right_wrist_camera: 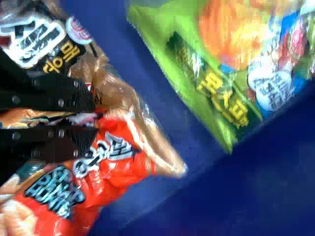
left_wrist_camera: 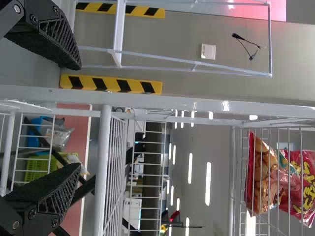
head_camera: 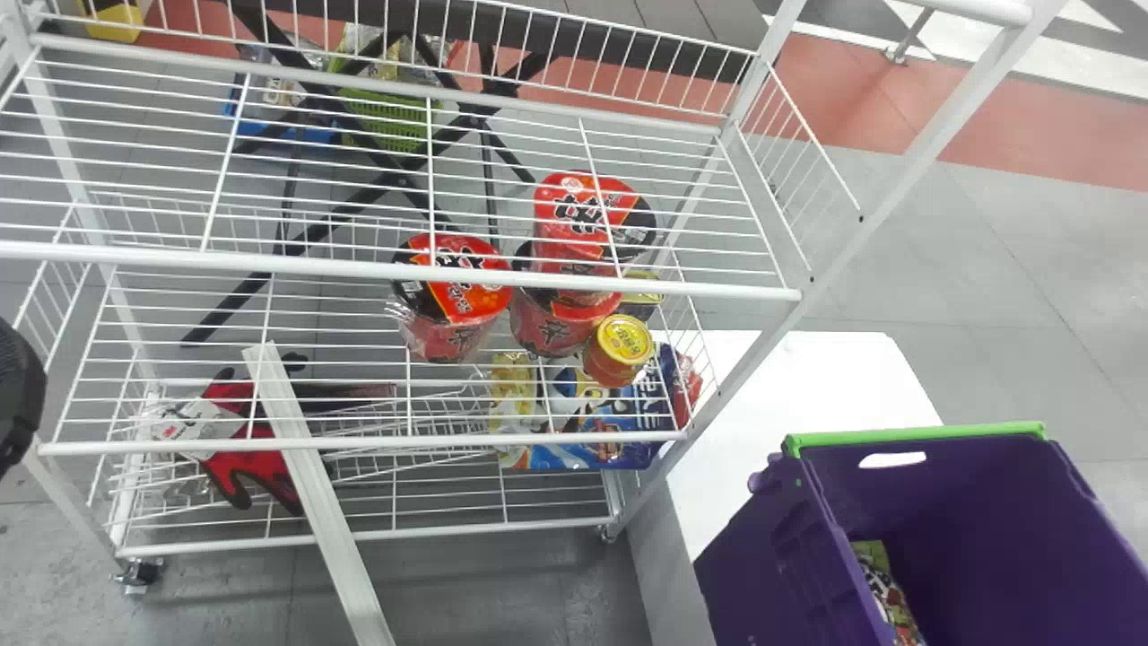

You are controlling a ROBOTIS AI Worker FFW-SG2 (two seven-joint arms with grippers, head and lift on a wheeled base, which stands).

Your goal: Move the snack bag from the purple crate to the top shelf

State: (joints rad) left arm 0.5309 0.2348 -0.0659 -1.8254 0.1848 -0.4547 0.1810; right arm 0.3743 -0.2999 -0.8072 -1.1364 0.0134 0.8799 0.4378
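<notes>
At the left edge of the head view shows part of my left gripper (head_camera: 20,395), beside the wire rack (head_camera: 404,269). In the left wrist view, that left gripper (left_wrist_camera: 76,115) is spread wide with nothing held, in front of the rack's white bars. Inside the purple crate (head_camera: 969,520), at the lower right of the head view, part of a snack bag (head_camera: 883,583) shows. The right wrist view has my right gripper (right_wrist_camera: 88,118) down in the crate, shut on a red snack bag (right_wrist_camera: 110,162). A brown bag (right_wrist_camera: 115,88) lies against it, and a green bag (right_wrist_camera: 216,83) is farther off.
Red noodle cups (head_camera: 457,278) and a small jar (head_camera: 619,345) stand on a lower rack level, a blue bag (head_camera: 583,426) and red gloves (head_camera: 242,440) below. A white board (head_camera: 314,493) leans across the front. Red chip bags (left_wrist_camera: 275,177) sit high behind wires.
</notes>
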